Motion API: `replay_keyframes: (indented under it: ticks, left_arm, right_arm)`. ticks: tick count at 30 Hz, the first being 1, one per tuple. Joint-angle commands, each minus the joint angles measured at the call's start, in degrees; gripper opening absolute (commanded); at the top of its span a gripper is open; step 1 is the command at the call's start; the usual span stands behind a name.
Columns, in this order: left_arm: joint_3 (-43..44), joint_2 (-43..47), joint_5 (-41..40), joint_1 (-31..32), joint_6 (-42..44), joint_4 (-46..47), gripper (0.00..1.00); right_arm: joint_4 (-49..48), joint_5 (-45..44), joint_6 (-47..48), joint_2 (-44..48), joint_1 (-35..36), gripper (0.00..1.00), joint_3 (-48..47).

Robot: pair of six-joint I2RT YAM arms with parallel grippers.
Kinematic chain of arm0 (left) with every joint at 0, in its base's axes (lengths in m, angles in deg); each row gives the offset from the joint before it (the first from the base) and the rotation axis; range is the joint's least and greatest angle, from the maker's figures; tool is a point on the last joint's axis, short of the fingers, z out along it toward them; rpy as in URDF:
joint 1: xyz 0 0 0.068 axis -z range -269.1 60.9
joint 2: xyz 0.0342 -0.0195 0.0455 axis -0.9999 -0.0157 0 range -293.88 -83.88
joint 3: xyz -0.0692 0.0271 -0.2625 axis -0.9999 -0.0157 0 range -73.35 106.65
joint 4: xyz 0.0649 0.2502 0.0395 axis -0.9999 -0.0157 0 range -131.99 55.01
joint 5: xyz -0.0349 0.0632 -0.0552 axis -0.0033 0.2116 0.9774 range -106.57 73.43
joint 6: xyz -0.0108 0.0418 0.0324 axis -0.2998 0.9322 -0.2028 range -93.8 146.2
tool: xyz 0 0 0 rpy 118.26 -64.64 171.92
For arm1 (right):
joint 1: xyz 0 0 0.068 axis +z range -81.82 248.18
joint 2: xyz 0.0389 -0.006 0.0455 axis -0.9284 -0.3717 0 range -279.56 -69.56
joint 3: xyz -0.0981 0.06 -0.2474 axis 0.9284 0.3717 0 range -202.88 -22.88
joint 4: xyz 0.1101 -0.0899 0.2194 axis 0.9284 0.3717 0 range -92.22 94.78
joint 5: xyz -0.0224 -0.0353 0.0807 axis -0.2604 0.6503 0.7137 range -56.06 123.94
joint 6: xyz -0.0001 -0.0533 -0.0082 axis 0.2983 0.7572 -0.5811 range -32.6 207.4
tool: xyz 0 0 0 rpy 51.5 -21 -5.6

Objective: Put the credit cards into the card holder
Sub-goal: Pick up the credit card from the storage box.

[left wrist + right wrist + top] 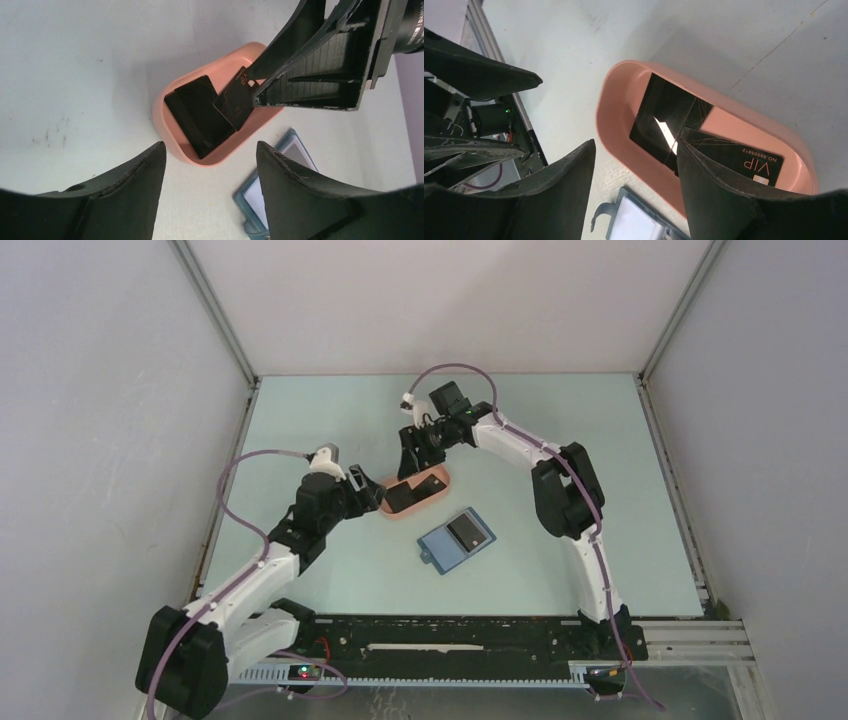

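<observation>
Two black credit cards lie in the pink oval tray [432, 480]: a plain one [197, 117] [661, 112], and over it, tilted, one marked VIP [232, 100] [744, 155]. My right gripper [408, 472] [635, 145] is open, hovering over the tray's far rim. Its fingers [714, 195] are above the tray, clear of the VIP card. Just left of the tray hovers my left gripper [378, 495] [210, 147], open and empty. The blue card holder [457, 540] [297, 147] [639, 220] lies flat on the table in front of the tray.
White walls with metal posts [215, 320] close in the pale table on three sides. A black rail [450, 635] runs along the near edge between the arm bases. The two grippers stand close together over the tray.
</observation>
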Motion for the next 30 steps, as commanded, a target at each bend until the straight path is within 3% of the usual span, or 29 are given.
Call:
replay_keyframes:
  ticks: [1,6,15,30]
  left_arm:
    - [-1.96,-2.79,1.76,-1.33,-0.71,6.01,0.69]
    - [-1.69,-8.03,3.29,-1.95,-0.85,8.22,0.57]
    - [-0.24,-16.56,5.58,-2.64,-0.68,11.21,0.54]
    - [1.66,-22.66,8.10,-2.73,-0.46,10.63,0.34]
  right_arm:
    - [1.60,-2.40,-2.88,-3.04,0.96,0.69,-2.94]
    - [1.96,-4.66,-3.14,-6.61,1.55,0.68,-5.26]
    - [3.32,-8.99,-2.72,-10.03,1.90,0.68,-8.17]
    - [1.16,-2.55,-7.45,-11.11,3.13,0.68,-4.99]
